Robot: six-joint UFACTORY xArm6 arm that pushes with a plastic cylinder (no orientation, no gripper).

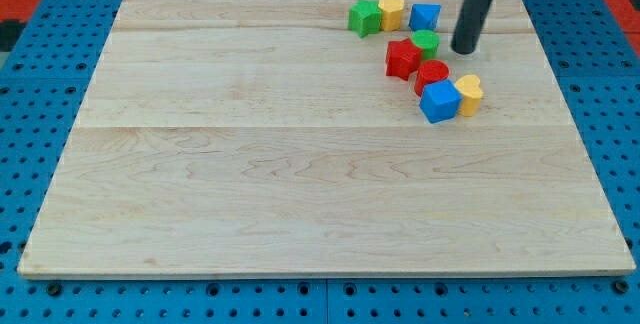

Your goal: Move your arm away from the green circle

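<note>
The green circle (426, 42) sits on the wooden board (250, 164) near the view's top right, touching the red star-shaped block (402, 59) at its lower left. My rod comes down from the view's top, and my tip (464, 50) rests on the board just to the right of the green circle, a small gap apart from it.
A green star-shaped block (364, 17), a yellow block (391, 10) and a blue block (425, 16) line the top edge. A red cylinder (432, 74), a blue cube (439, 102) and a yellow heart-shaped block (468, 93) sit below the green circle. Blue pegboard surrounds the board.
</note>
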